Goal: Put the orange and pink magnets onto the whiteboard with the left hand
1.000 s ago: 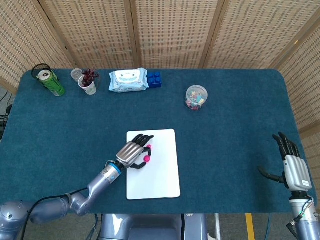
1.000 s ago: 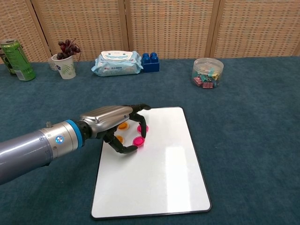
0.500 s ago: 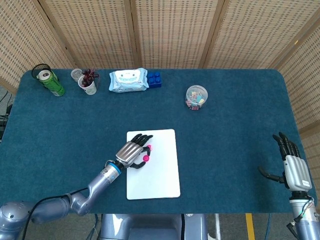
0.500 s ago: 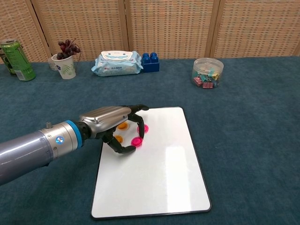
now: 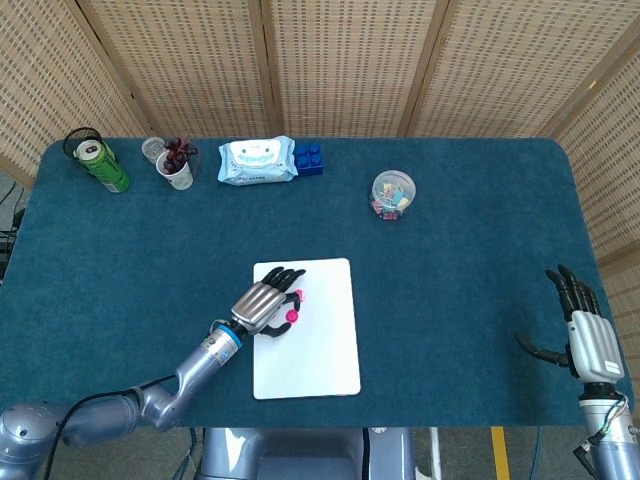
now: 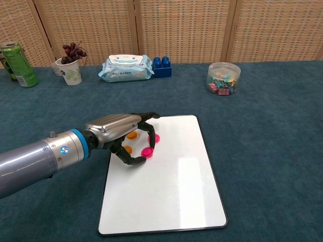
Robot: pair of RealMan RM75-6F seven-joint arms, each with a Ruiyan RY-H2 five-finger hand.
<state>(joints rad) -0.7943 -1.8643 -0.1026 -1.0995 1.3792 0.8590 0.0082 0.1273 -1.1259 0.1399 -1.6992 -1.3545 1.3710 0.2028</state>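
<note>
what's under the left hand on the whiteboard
Two orange magnets and two pink magnets lie on the whiteboard beneath the left hand. Its palm partly covers the orange ones; anything further under it is hidden.

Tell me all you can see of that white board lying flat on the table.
The whiteboard is a flat, glossy white rectangle with rounded corners and a thin dark edge, lying on the blue table cloth, long side running away from the robot. Two pink magnets and two orange magnets sit near its far left corner. The left hand hangs over that corner, fingers curled around the magnets.
</note>
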